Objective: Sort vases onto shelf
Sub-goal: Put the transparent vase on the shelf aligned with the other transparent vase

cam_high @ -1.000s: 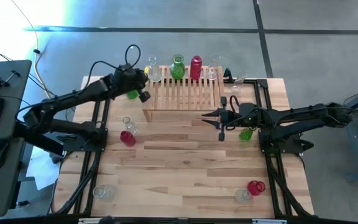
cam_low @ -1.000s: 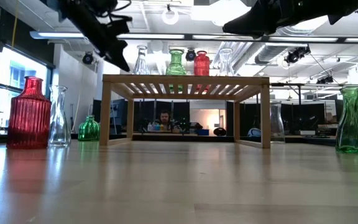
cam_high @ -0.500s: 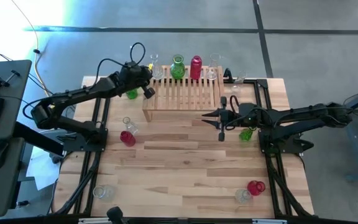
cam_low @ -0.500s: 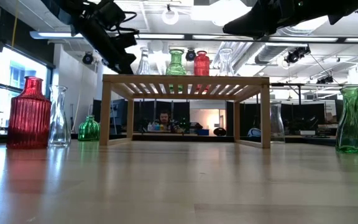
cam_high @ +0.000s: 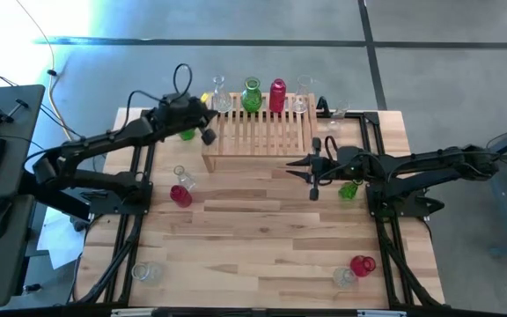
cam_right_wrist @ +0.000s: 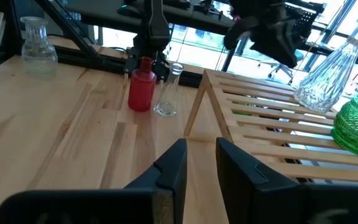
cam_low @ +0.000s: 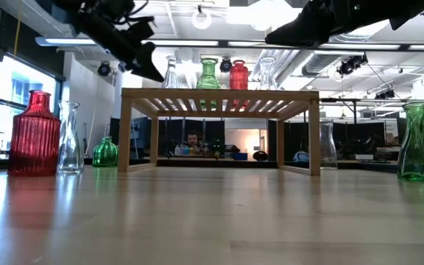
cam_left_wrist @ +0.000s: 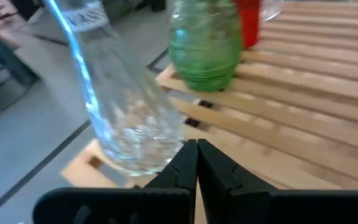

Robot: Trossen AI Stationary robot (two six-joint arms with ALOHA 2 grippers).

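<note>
The light-wood shelf [cam_high: 258, 134] stands at the table's far side. A row of vases stands along its far edge: a clear vase [cam_high: 219, 100], a green vase [cam_high: 252, 95], a red vase [cam_high: 277, 95] and another clear vase [cam_high: 303, 99]. My left gripper [cam_high: 209, 112] is shut and hovers at the shelf's far left corner. In the left wrist view its tips [cam_left_wrist: 196, 152] are right next to the base of the clear vase [cam_left_wrist: 129, 118]. My right gripper [cam_high: 291, 162] hangs over the shelf's near right edge; its fingers [cam_right_wrist: 201, 158] stand slightly open and hold nothing. My left gripper's shut fingertips [cam_left_wrist: 188, 155] stand right beside the lower wall of the clear vase [cam_left_wrist: 160, 152], coming slantwise from the table's left. I cannot tell whether they touch it. The vase stands upright on the shelf's slats.
Loose vases stand on the table. Left of the shelf are a green one [cam_high: 186, 134], a clear one [cam_high: 183, 177] and a red one [cam_high: 180, 195]. A green one [cam_high: 349, 188] stands under the right arm. At the near edge are a red one [cam_high: 362, 264] and clear ones [cam_high: 345, 277] [cam_high: 145, 271].
My left gripper reached toward the far left corner of the shelf and drew back a little, tipping from a steeper slant to nearer level. It has stayed shut.
</note>
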